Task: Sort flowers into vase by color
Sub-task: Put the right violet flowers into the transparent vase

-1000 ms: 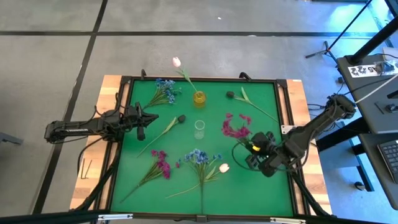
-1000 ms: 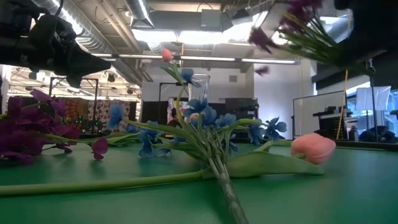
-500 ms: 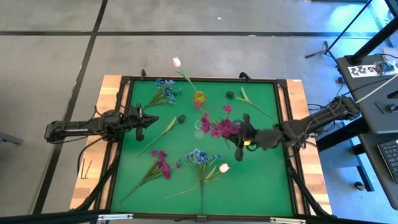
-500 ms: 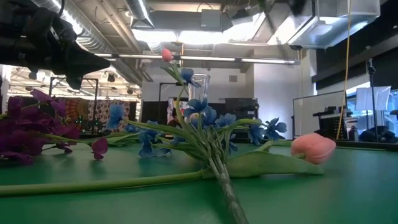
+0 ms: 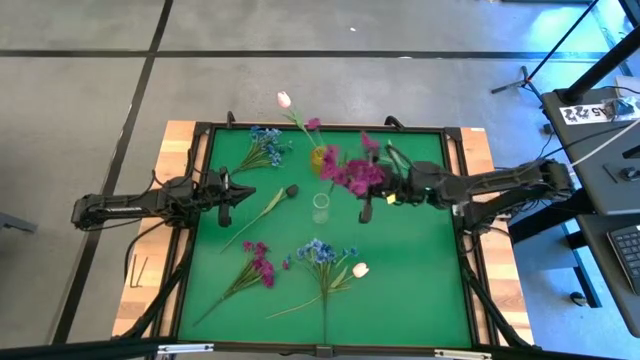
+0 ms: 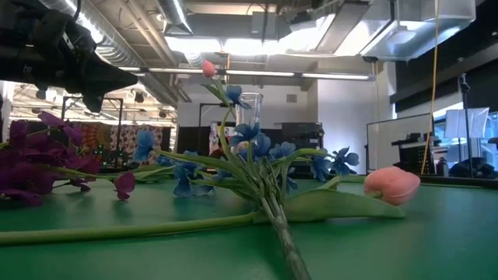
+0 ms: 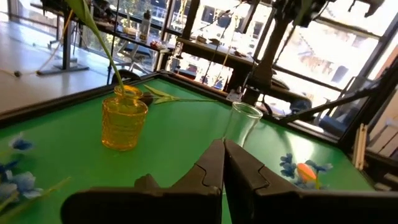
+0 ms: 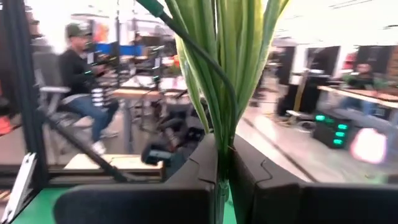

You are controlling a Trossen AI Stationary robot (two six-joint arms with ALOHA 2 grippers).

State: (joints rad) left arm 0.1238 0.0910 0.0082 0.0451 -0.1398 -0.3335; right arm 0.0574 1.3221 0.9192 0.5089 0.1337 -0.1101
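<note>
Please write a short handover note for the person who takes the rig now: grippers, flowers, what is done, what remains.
Right gripper: shut on the magenta clustered spray, carried above the mat near the yellow glass vase.
Left gripper: shut, empty, waiting at the mat's left side.
Done: one white-pink tulip stands in the yellow vase.
Clear glass vase: appears empty.
Left on the green mat: two blue sprays, one magenta spray, one tulip, two dark-headed stems.

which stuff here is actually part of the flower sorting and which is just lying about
Part of the job:
- magenta spray, held in the right gripper above the mat
- yellow vase holding a tulip
- clear vase, with no flowers in it
- magenta spray on the mat
- two blue sprays
- tulip on the mat
- left gripper, waiting at the mat's left edge

Just lying about:
- keyboard
- tripod
</note>
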